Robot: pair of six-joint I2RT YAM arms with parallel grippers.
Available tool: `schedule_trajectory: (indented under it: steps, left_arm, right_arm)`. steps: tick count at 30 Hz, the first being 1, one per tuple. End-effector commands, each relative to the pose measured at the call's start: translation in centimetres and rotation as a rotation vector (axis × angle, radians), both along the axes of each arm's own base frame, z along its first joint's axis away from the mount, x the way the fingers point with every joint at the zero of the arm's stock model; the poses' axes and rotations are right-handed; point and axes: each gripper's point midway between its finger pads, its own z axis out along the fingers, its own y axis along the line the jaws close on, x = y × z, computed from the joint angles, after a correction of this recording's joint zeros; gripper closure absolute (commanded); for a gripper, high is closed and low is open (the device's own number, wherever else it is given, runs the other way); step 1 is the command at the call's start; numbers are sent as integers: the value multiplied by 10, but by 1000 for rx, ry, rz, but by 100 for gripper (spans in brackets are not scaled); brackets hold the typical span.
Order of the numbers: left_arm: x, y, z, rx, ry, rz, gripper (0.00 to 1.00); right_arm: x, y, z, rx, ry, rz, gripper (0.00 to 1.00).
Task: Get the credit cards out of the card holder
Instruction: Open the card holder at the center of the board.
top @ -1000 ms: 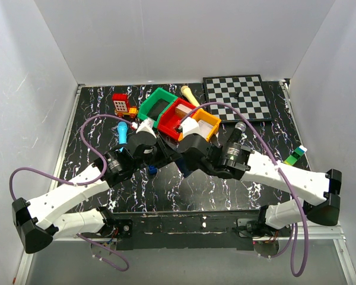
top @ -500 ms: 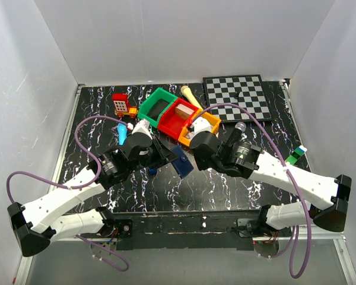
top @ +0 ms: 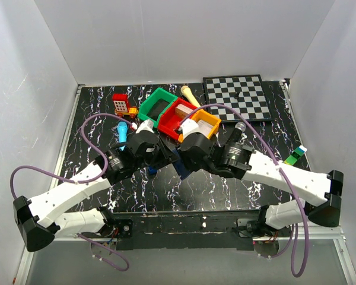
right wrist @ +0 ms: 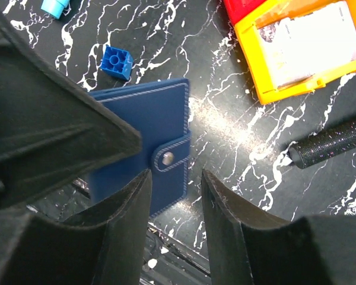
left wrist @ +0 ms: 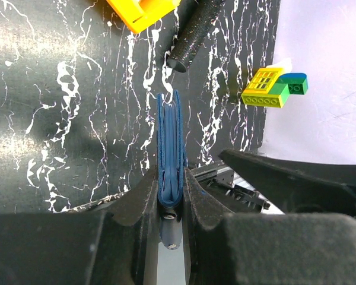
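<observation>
The card holder (left wrist: 171, 148) is a dark navy-blue case, closed, and I see it edge-on in the left wrist view. My left gripper (left wrist: 171, 196) is shut on its upper edge and holds it upright above the table. In the right wrist view its flat side (right wrist: 139, 136) shows, with the snap strap (right wrist: 165, 157) fastened. My right gripper (right wrist: 177, 196) stands open just below the holder's corner, with nothing between its fingers. A pale card (right wrist: 302, 44) lies in the orange bin (right wrist: 249, 53). Any credit cards inside the holder are hidden. From above, both grippers meet mid-table at the holder (top: 180, 167).
Green (top: 156, 102), red (top: 177, 116) and orange (top: 210, 123) bins sit behind the grippers. A chessboard (top: 237, 97) lies at the back right. A small blue cube (right wrist: 117, 61) and a black cylinder (right wrist: 332, 142) flank the holder. A yellow-green block (top: 295, 156) is at the right edge.
The right gripper moved a little away, then came back beside the card holder, and its jaws have opened. The left gripper has kept its hold on the card holder.
</observation>
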Motion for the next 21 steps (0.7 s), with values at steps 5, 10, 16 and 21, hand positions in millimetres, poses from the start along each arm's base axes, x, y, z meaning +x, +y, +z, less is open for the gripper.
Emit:
schedule_trajectory:
  steps: [5,10,16,21]
  left_arm:
    - [7,-6,33,-56,-41,10,100]
    - [5,-10,37,-71,-37,-5,100]
    - [3,-10,47,-95,-46,-12,100]
    - [3,-11,52,-107,-53,-14,100]
  right_arm:
    - [6,19,15,-15,-56,-4,52]
    - [11,20,10,-71,-71,-26,51]
    - [17,17,1,-147,-87,-53,54]
    - [19,14,-5,-200,-92,-62,61]
